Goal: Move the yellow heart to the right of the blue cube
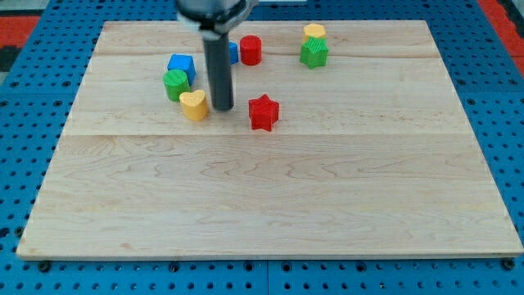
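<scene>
- The wooden board [270, 213] is bare near the view's bottom edge.
- The red star [264, 112] sits a bit past the middle.
- My tip [222, 107] rests just right of the yellow heart [194, 105]; I cannot tell if they touch. It is a plain rod with no jaws.
- The green cylinder [175, 83] is beside the heart, with the blue cube [182, 65] just behind it.
- Near the top edge are another blue block [232, 52], partly hidden, and a red cylinder [250, 50].
- Toward the top right, a green block [313, 54] touches a yellow block [314, 33].
</scene>
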{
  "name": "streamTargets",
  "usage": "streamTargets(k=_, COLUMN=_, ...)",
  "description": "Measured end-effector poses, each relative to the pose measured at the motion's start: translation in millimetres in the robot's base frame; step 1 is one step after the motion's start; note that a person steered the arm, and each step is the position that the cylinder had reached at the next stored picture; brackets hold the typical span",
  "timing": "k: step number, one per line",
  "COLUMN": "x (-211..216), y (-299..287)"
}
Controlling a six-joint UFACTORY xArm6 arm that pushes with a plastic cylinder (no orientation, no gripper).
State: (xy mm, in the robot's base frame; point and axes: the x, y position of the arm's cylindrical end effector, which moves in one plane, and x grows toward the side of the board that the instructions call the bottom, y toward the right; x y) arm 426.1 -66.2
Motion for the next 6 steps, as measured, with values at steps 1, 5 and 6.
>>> streamTargets(k=1, x=29.7, y=-28.0)
streamTargets(k=5, x=-61.4, y=-23.3)
streamTargets(k=6, x=-84.3, y=49.1)
